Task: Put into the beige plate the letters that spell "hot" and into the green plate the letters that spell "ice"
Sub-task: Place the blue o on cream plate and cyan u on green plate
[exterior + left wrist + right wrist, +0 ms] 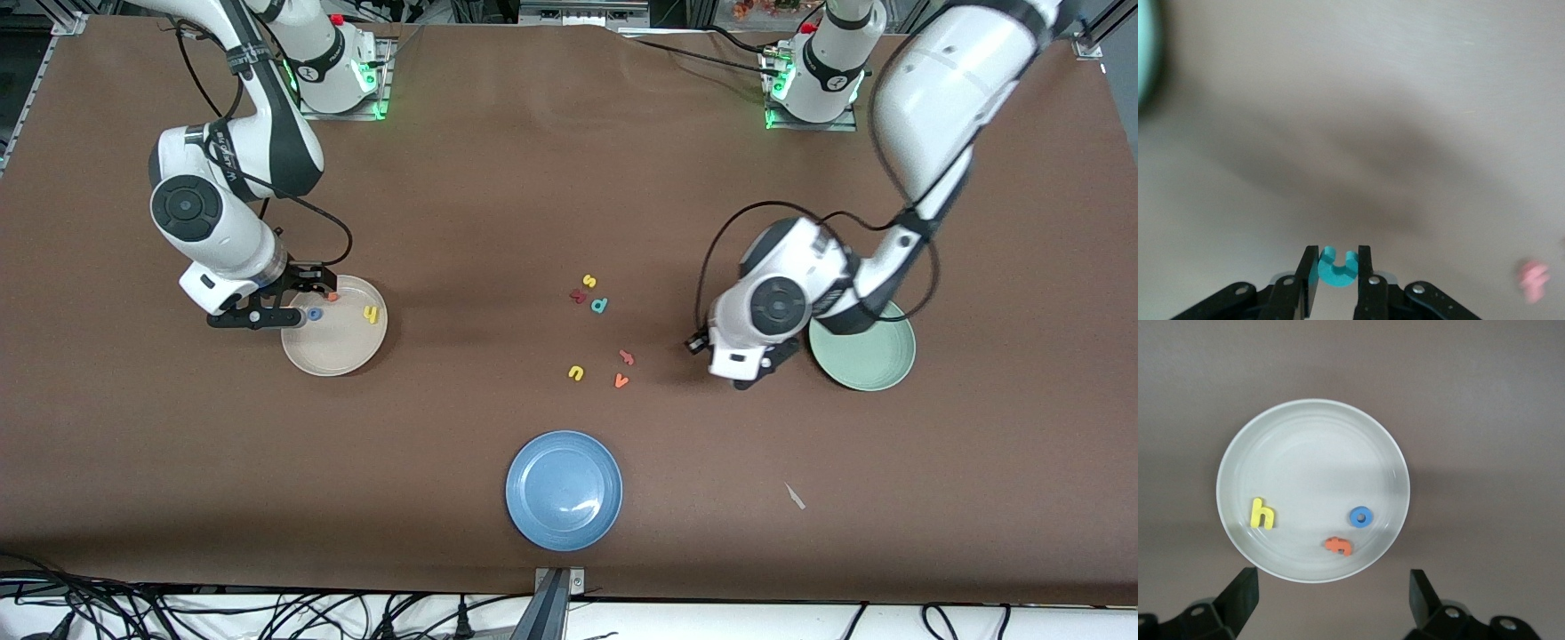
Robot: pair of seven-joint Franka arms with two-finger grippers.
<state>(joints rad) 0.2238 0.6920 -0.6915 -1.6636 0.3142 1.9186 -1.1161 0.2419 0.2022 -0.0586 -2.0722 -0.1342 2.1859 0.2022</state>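
The teal c [1337, 267] is sitting clamped between the two flat black fingers of the left pincer [754, 372], which is hanging over bare table just beside the green plate [876, 369], on that plate's side toward the loose letters. The c looks like a small, light, foam-like piece, stiff enough to keep its curve under the squeeze; it is being pinched across its two outer sides with the open mouth pointing away from the wrist, which seems the sensible hold, since a grip on one thin arm could let it twist out. Being so light, it will probably bounce or stick to a pad on release, so a low drop into the plate looks wise.

The green plate is round, shallow, smooth and pale mint, and nothing shows on its visible part. The dark red x- or k-like letter is lying well apart from the green plate, toward the right arm's end, touching or nearly touching the teal d-shaped letter [600, 305] and just nearer the front camera than the yellow s [589, 281]. A pinkish-red letter [627, 357] that may be a t or f, an orange v [621, 380] and a yellow u [576, 372] are lying between that cluster and the glossy blue plate [564, 489].

The yellow h [1262, 513], blue ring o [1361, 517] and orange t [1338, 546] are all resting in the beige plate [1313, 420], far from the green plate at the right arm's end. The right pincer [1335, 593] is hovering over that plate's rim with its fingers spread wide and empty.
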